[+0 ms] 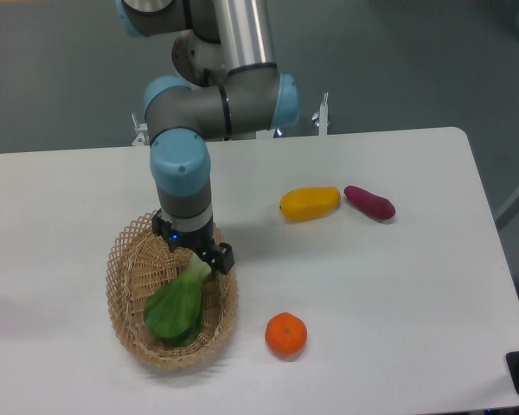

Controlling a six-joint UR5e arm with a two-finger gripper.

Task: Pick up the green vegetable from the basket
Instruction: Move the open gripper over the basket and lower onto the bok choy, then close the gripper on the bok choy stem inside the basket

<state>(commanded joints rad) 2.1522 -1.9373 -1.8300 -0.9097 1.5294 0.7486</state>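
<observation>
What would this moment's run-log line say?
phase: approach | gripper over green vegetable's stem, grasp unclear | vegetable in basket

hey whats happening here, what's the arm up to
The arm's gripper hangs over the wicker basket, right above the pale stem end of the green vegetable lying inside. It has not lifted it; whether the fingers are touching it is unclear. An orange, a yellow vegetable and a purple one lie on the table.
</observation>
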